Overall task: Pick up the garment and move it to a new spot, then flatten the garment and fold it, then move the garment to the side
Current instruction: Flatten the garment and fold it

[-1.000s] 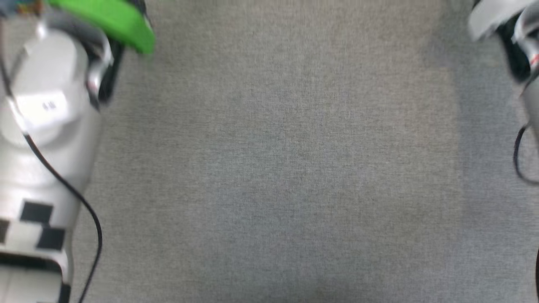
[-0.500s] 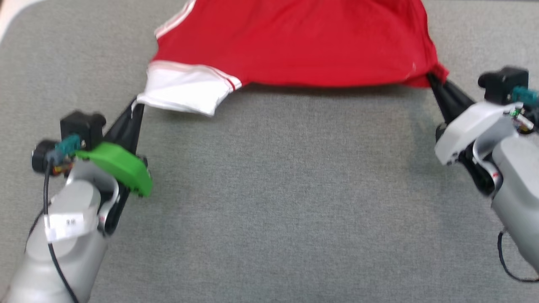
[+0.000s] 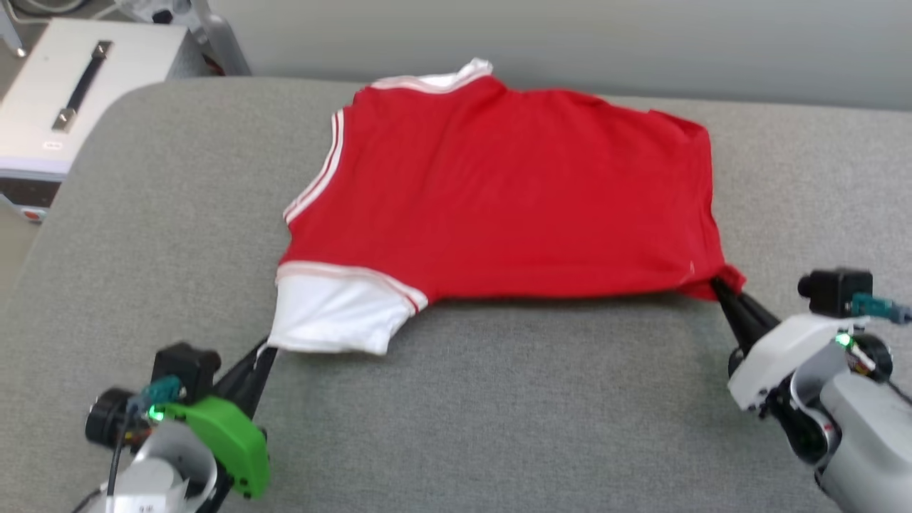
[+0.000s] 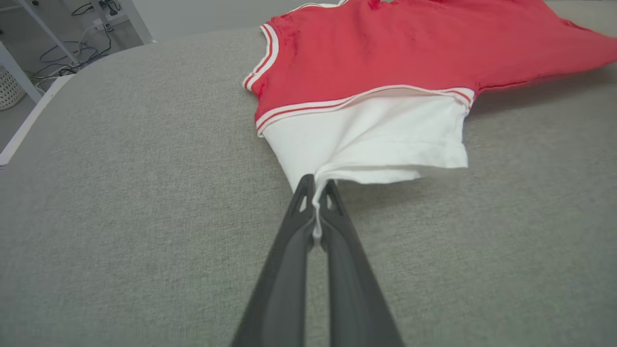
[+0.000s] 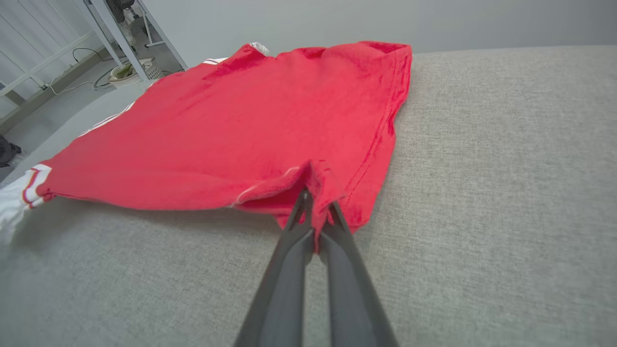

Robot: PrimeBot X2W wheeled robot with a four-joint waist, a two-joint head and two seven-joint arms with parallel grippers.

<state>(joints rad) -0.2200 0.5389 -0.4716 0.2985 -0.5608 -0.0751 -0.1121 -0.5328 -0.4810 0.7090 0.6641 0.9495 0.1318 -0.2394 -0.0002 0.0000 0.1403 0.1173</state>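
Head view higher up than before, the whole garment newly in frame.

The left gripper sits at the garment's near left corner, its two dark fingers pressed together on the edge of the white sleeve, pointing up and to the right toward the garment. Behind it is the green wrist cover. The right gripper is at the garment's near right corner, fingers pinched on a bunched red hem and pointing up-left. Its white wrist shell and grey forearm trail away from the garment.
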